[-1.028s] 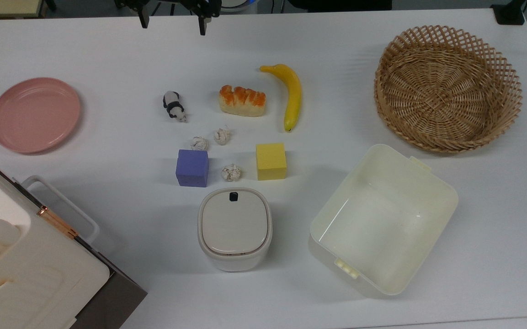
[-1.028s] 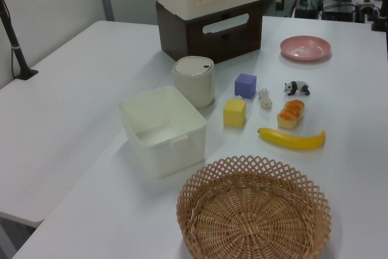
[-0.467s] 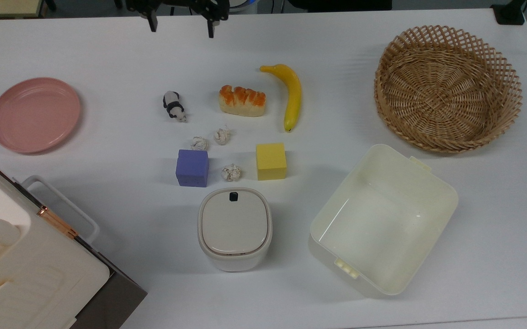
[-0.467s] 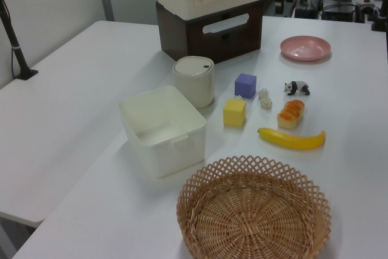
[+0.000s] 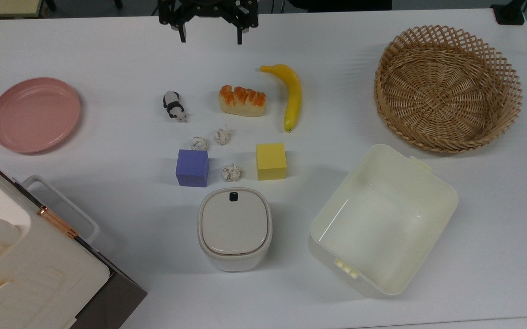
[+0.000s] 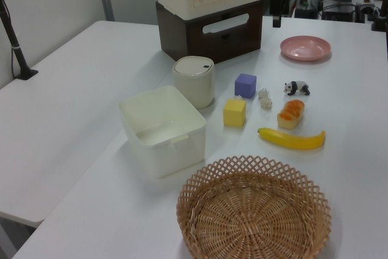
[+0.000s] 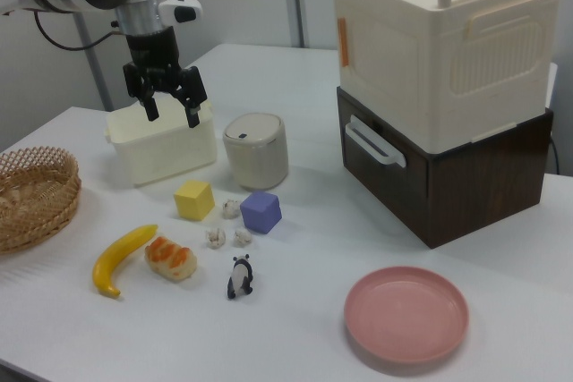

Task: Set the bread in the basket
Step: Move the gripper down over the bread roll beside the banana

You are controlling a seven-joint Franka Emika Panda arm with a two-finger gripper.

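The bread [image 5: 242, 101], a small loaf with an orange-brown glazed top, lies on the white table near the middle, between a toy panda and a banana; it is also seen in the left view [image 6: 291, 114] and the right view [image 7: 170, 258]. The tan wicker basket [image 5: 448, 87] stands empty at the top view's far right [image 6: 253, 216] [image 7: 31, 194]. My gripper [image 5: 210, 39] hangs open at the top edge of the top view, above the table and well apart from the bread. In the right view the gripper [image 7: 172, 115] is high above the table, holding nothing.
A yellow banana [image 5: 292, 96] lies just to the right of the bread in the top view. A panda [image 5: 173, 106], several paper balls, a purple cube [image 5: 192, 167] and a yellow cube [image 5: 271, 161] sit nearby. A lidded bin [image 5: 235, 228], cream tub [image 5: 432, 178], pink plate [image 5: 34, 114] and storage box [image 5: 16, 256] stand around.
The open gripper has moved toward the top view's right along the table's far edge and a little lower in the picture. Nothing on the table has moved.
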